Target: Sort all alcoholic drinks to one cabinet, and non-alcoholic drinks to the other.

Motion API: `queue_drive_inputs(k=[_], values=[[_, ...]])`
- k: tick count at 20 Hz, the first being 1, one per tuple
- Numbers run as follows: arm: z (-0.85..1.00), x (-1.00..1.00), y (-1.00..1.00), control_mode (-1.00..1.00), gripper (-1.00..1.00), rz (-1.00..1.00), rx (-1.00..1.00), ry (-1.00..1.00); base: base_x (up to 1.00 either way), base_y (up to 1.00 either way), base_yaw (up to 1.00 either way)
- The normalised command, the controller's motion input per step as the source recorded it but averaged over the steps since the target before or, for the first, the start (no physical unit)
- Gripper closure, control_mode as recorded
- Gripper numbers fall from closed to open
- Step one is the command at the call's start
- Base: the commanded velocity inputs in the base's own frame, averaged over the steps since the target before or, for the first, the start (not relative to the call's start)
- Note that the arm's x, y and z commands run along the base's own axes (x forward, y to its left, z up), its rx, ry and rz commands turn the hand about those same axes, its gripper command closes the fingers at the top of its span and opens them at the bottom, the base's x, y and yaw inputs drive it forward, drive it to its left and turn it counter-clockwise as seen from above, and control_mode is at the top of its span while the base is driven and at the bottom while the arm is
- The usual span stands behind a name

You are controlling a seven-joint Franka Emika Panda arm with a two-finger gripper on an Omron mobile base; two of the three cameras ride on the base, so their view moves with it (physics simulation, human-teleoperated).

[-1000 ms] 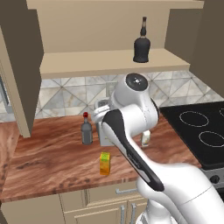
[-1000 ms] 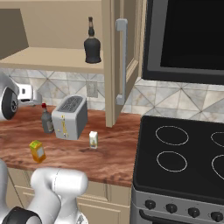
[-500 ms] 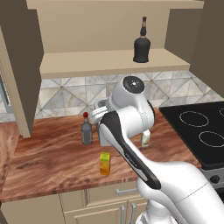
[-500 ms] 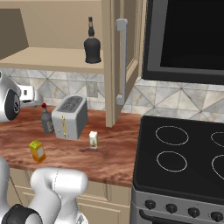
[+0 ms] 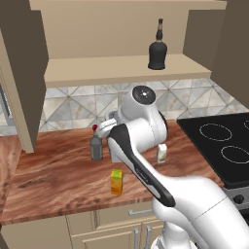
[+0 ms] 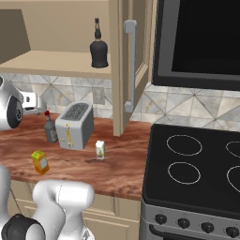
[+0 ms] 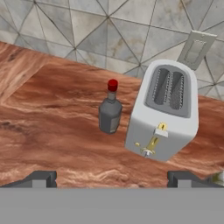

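The jaws stood wide open above the tabletop, gripping nothing; the grey bottle stood just beside the toaster; the black bottle sat on the cabinet shelf; both cartons, orange and white, stood on the wood.

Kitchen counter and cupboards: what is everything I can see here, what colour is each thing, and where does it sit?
black bottle: one, black, on the open cupboard's shelf
grey bottle: one, grey with red cap, on the counter beside the toaster
toaster: one, pale grey, on the counter near the wall
orange carton: one, orange-yellow, near the counter's front edge
white carton: one, white-cream, on the counter
cupboard: tan wood, door open, grey handle
stove: one, black top, right of the counter
gripper: one, dark fingertips, open above the counter
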Motion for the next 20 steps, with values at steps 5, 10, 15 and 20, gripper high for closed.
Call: queue_drive_inputs(k=[5,10,15,20], values=[[-0.1,0.11,0.07,-1.0,-1.0,0.0,0.0,0.0,0.0,0.0,0.0],[-0.11,0.13,0.04,-1.0,-1.0,0.0,0.0,0.0,0.0,0.0,0.0],[-0.1,0.17,0.02,-1.0,-1.0,0.0,0.0,0.0,0.0,0.0,0.0],[-0.13,0.2,0.06,-1.0,-1.0,0.0,0.0,0.0,0.0,0.0,0.0]])
